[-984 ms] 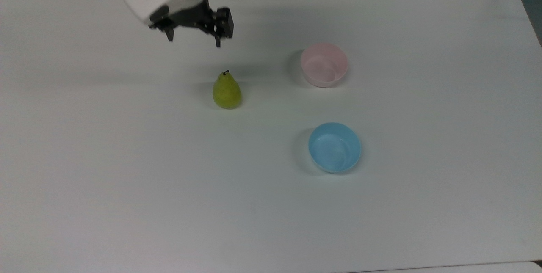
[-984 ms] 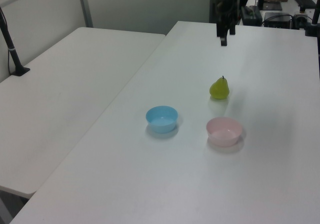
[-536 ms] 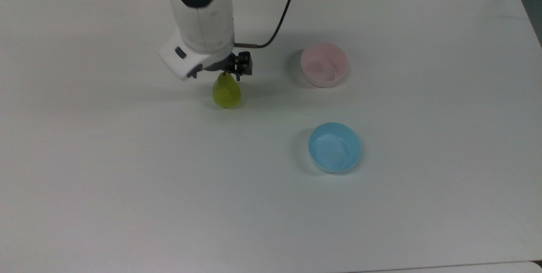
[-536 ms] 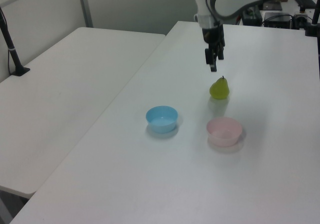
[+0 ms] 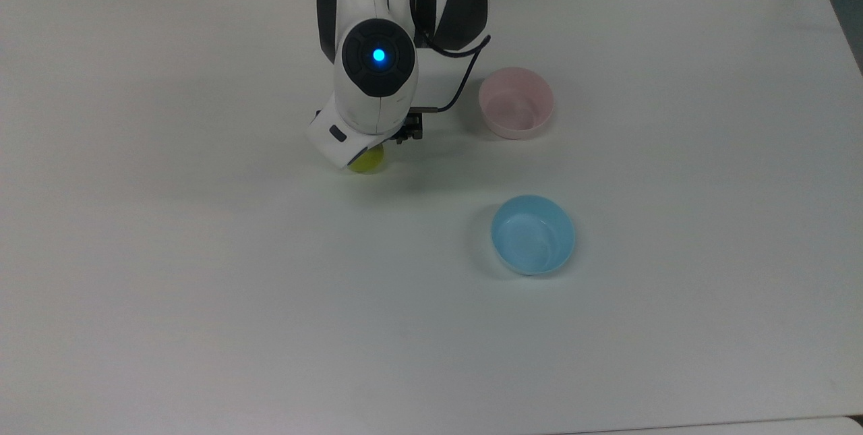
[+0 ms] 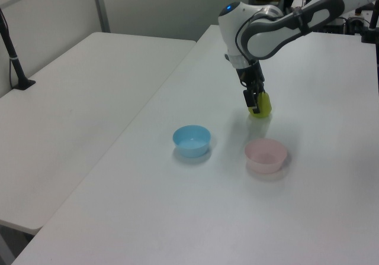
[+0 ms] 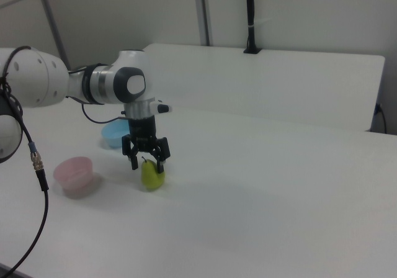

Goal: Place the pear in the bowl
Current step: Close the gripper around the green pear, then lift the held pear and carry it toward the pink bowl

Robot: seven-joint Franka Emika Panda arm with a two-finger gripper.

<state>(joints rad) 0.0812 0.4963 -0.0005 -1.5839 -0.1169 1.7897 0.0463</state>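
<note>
Pear [image 7: 152,176] upright on table, top between spread jaws.

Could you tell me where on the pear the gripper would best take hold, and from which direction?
Probably from straight above, with the fingers around the narrower upper body. The pear stands upright on the table, stem up, tapering toward the top. The gripper is open and straddles the stem end.

white tables [image 6: 89,87], pale wall [image 7: 298,11]
</note>
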